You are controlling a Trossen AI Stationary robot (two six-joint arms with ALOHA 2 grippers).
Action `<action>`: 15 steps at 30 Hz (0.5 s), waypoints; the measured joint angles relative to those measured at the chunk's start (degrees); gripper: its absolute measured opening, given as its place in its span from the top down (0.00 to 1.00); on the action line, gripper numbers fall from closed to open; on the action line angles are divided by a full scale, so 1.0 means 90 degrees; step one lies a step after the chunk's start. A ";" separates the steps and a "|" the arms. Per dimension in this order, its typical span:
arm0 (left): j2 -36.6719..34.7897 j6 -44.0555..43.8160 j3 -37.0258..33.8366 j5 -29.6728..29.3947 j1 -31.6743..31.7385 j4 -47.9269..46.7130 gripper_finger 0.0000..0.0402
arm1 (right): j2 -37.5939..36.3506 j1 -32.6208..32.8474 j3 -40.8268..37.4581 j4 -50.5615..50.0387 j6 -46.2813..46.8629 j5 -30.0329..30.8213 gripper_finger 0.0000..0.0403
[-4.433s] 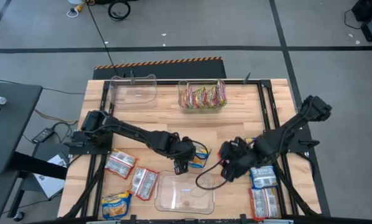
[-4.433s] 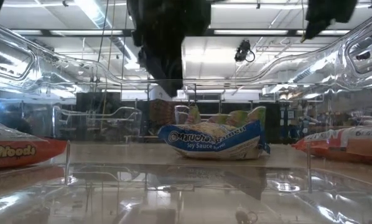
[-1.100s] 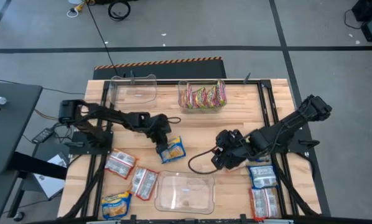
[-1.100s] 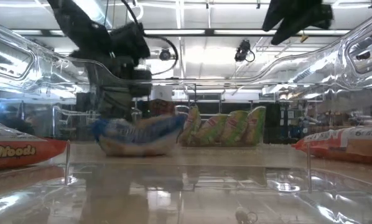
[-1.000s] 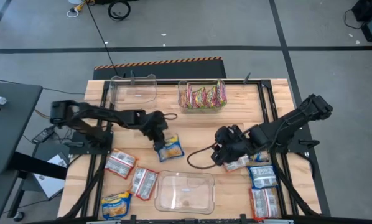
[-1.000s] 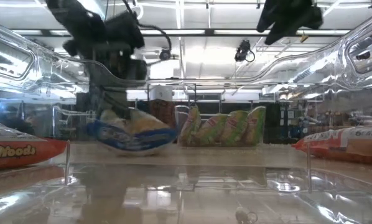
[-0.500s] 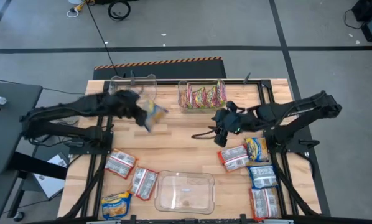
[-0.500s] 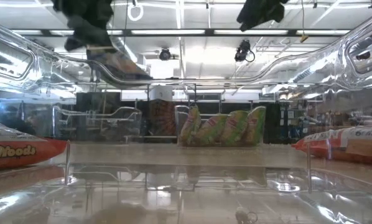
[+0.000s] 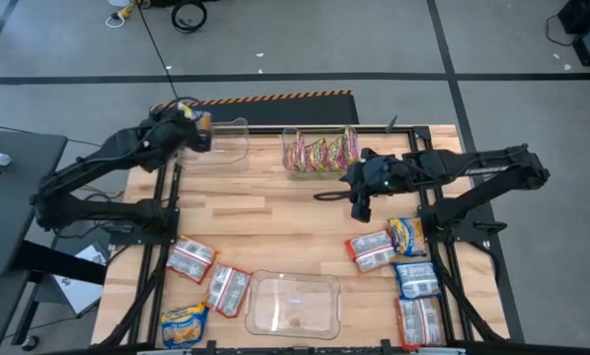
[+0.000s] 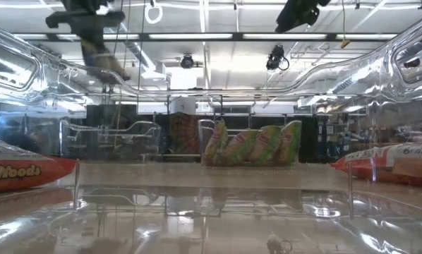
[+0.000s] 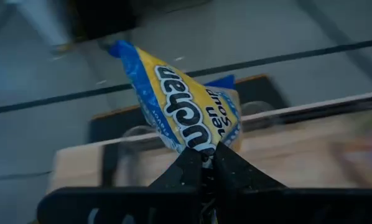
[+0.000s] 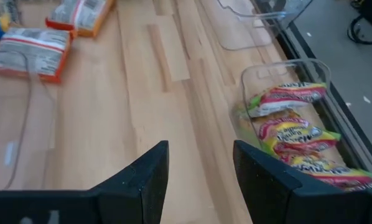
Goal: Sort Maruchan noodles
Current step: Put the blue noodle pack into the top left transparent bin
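Left wrist view: left hand [image 11: 204, 163] pinches blue-yellow noodle packet [image 11: 189, 106] by one edge; light, crinkly, slippery, likely floppy. Right hand [image 12: 199, 165] spread, empty.

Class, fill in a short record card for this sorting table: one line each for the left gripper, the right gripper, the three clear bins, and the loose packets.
Left gripper: shut on a blue-and-yellow plastic noodle packet, raised at the far-left clear plastic bin
Right gripper: open, holding nothing, beside the far-middle bin
Far-middle clear bin: holds green-and-pink packets standing on edge
Near clear bin: no packets inside
Loose packets: three near-left, four near-right on the wooden table
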 joint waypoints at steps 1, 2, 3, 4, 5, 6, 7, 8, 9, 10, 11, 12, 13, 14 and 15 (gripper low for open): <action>0.0105 0.0000 -0.0081 -0.0054 0.0132 -0.0007 0.95 | 0.0000 -0.0061 0.0000 -0.0011 -0.0001 0.0000 0.54; 0.0214 0.0000 -0.0167 -0.0090 0.0261 -0.0011 0.95 | 0.0001 -0.0125 0.0000 -0.0024 -0.0015 0.0000 0.54; 0.0326 -0.0002 -0.0249 -0.0136 0.0380 -0.0021 0.95 | 0.0006 -0.0189 0.0000 -0.0042 -0.0026 -0.0002 0.54; 0.0455 -0.0002 -0.0336 -0.0187 0.0496 -0.0044 0.95 | 0.0007 -0.0253 0.0000 -0.0061 -0.0051 -0.0007 0.54; 0.0602 -0.0002 -0.0416 -0.0223 0.0607 -0.0052 0.95 | 0.0008 -0.0320 0.0000 -0.0087 -0.0094 -0.0044 0.54; 0.0760 -0.0001 -0.0476 -0.0268 0.0707 -0.0054 0.95 | 0.0010 -0.0388 0.0000 -0.0121 -0.0132 -0.0087 0.54; 0.0910 0.0002 -0.0523 -0.0360 0.0801 -0.0053 0.95 | 0.0010 -0.0458 0.0000 -0.0161 -0.0137 -0.0101 0.54; 0.1048 -0.0001 -0.0549 -0.0466 0.0896 -0.0054 0.95 | 0.0010 -0.0532 0.0000 -0.0189 -0.0106 -0.0113 0.54; 0.1183 -0.0002 -0.0549 -0.0532 0.0997 -0.0065 0.95 | 0.0010 -0.0615 0.0000 -0.0207 -0.0025 -0.0116 0.54; 0.1316 0.0002 -0.0549 -0.0557 0.1102 -0.0061 0.95 | 0.0010 -0.0699 0.0000 -0.0216 0.0060 -0.0128 0.54; 0.1438 0.0002 -0.0549 -0.0566 0.1193 -0.0064 0.95 | 0.0010 -0.0776 0.0000 -0.0216 0.0135 -0.0145 0.54; 0.1558 0.0000 -0.0549 -0.0592 0.1268 -0.0062 0.95 | 0.0010 -0.0853 0.0000 -0.0216 0.0155 -0.0146 0.54; 0.1677 0.0001 -0.0549 -0.0630 0.1335 -0.0038 0.95 | 0.0010 -0.0927 0.0000 -0.0216 0.0166 -0.0146 0.54; 0.1799 0.0043 -0.0549 -0.0648 0.1409 0.0002 0.95 | 0.0010 -0.0995 0.0000 -0.0211 0.0169 -0.0146 0.54; 0.1920 0.0136 -0.0549 -0.0667 0.1490 0.0024 0.95 | 0.0010 -0.1065 0.0000 -0.0200 0.0171 -0.0147 0.54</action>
